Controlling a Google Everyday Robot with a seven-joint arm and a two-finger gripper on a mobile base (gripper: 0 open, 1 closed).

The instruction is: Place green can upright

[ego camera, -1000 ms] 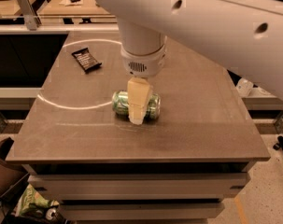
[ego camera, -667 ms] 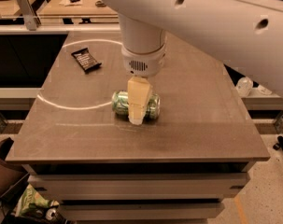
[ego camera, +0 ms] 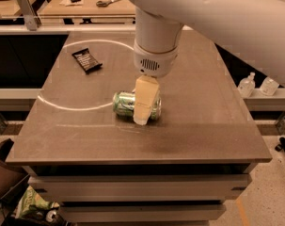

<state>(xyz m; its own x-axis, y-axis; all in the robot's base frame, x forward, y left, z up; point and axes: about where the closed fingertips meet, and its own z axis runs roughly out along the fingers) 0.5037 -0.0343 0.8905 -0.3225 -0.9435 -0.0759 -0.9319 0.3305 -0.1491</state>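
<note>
The green can (ego camera: 124, 102) lies on its side near the middle of the brown table (ego camera: 203, 126), its length running left to right. Its light green and white print shows on the left part. My gripper (ego camera: 144, 108) hangs straight down from the white arm (ego camera: 156, 36) and sits right at the can. Its cream-coloured lower part covers the can's middle and right side from the front. The can's ends are mostly visible.
A black snack bar (ego camera: 87, 60) lies at the table's back left, inside a white circle line. Scissors (ego camera: 106, 3) lie on a far counter. Two small bottles (ego camera: 247, 84) stand on a ledge at right. A green bag (ego camera: 31, 204) lies on the floor at lower left.
</note>
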